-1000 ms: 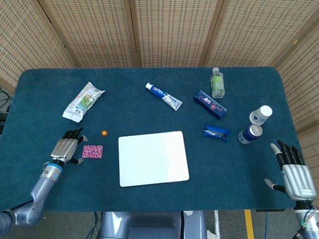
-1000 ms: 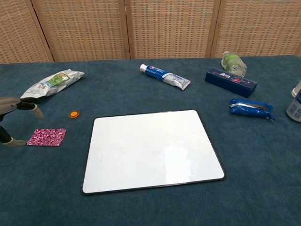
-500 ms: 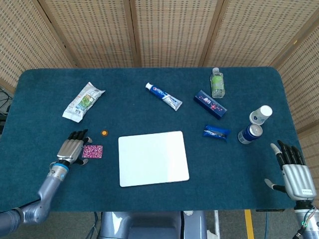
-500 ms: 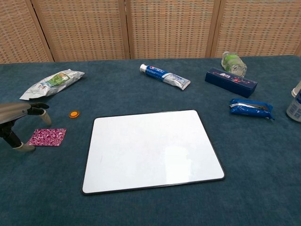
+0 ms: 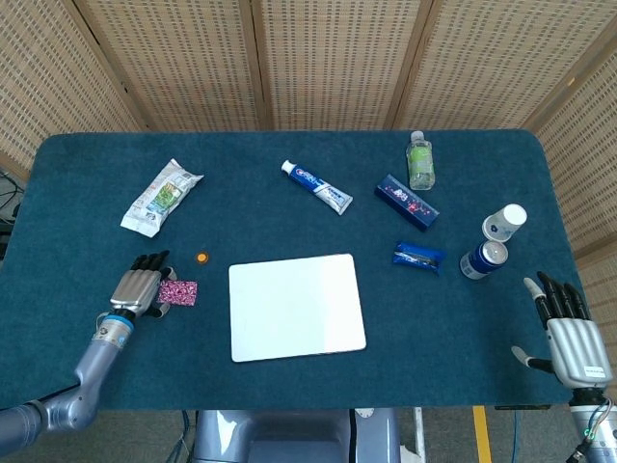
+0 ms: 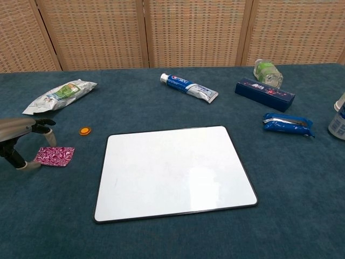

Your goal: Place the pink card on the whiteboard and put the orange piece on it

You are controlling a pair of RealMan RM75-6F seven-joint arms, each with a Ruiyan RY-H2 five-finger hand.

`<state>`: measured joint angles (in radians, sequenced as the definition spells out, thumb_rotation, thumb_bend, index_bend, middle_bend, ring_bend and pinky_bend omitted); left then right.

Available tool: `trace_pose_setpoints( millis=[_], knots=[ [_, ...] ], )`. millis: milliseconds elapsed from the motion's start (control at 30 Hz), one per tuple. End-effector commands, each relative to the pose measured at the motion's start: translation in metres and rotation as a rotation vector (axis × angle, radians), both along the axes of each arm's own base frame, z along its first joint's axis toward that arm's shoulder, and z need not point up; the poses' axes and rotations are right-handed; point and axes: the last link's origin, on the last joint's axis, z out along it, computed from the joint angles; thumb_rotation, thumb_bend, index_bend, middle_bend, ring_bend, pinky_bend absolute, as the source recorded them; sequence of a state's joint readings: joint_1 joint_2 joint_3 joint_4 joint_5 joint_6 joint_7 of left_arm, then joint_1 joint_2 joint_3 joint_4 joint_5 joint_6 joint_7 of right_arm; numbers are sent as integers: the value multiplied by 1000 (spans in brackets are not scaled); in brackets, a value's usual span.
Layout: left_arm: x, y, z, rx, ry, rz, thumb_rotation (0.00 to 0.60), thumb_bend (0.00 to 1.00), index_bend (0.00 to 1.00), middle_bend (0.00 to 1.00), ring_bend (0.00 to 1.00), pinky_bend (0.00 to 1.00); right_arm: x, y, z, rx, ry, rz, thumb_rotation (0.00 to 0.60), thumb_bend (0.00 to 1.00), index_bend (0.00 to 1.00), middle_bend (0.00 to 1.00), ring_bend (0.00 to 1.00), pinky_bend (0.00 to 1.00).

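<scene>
- The pink card [image 5: 178, 292] lies flat on the blue bench [image 5: 289, 145], left of the whiteboard [image 5: 297, 307] and apart from it.
- The card looks thin, light and probably a little bendy. Lying flush on the cloth, it offers only its edges to take hold of.
- The left hand [image 5: 138, 290] sits at the card's left edge, palm down. In the chest view its fingers [image 6: 47, 129] arch over that edge while the thumb rests low on the cloth; whether they touch or pinch the card cannot be told.
- A likely grip is a pinch on the left edge, lifting one side first. Pressing too hard could crease the card or slide it along the cloth.
- The orange piece [image 5: 202, 258] is a tiny round disc just above the card and near the whiteboard's top left corner. It looks light and fiddly, needing a fingertip pinch.
- The right hand [image 5: 569, 333] hovers over the bench's near right corner, fingers spread, holding nothing.
</scene>
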<state>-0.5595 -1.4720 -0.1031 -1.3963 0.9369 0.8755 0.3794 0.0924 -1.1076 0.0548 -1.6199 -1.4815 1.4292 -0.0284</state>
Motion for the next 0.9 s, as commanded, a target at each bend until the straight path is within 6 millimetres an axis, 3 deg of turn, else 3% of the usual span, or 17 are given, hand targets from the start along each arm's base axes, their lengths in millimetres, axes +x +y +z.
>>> trace_pose_setpoints(
  millis=[33,533,900],
  knots=[
    [1,1,3,9,-6,-1,600,368,458,0,0,0,0,0,0,0,0,0,600,0,0,0,0,0],
    [43,7,29,78,-62,-119,600,353,458,0,0,0,0,0,0,6,-7,-4,600,0,0,0,0,0],
    [114,17,-13,-20,-107,-223,600,350,458,0,0,0,-1,-1,0,9,-14,-11,600,0,0,0,0,0]
  ],
)
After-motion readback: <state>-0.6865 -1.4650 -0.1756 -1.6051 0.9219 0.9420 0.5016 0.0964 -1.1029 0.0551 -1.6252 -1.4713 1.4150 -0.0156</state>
